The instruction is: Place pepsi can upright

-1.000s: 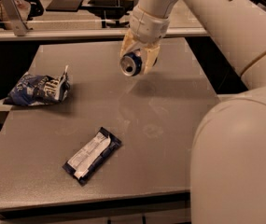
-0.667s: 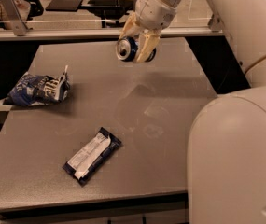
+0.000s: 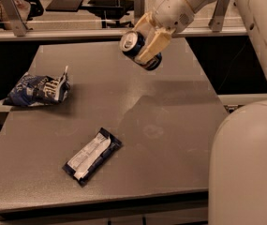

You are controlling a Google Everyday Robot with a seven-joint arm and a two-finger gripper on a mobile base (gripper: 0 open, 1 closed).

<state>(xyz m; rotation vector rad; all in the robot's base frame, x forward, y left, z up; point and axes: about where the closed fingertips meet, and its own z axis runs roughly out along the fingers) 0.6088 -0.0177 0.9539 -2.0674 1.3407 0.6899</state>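
Note:
The pepsi can (image 3: 134,47) is a small blue can with a silver top. It is held tilted on its side in the air above the far middle of the grey table (image 3: 170,107), silver top pointing left towards the camera. My gripper (image 3: 145,41) is shut on the can, with one cream finger (image 3: 153,43) across its front and the other behind it.
A blue-and-white chip bag (image 3: 38,89) lies at the table's left edge. A flat dark wrapper with a white label (image 3: 92,156) lies near the front middle. My arm's white body (image 3: 248,163) fills the right foreground. A rail and counter run behind the table.
The gripper has lifted the can higher and turned it, so the silver top now points more upward. The bag and wrapper have not moved.

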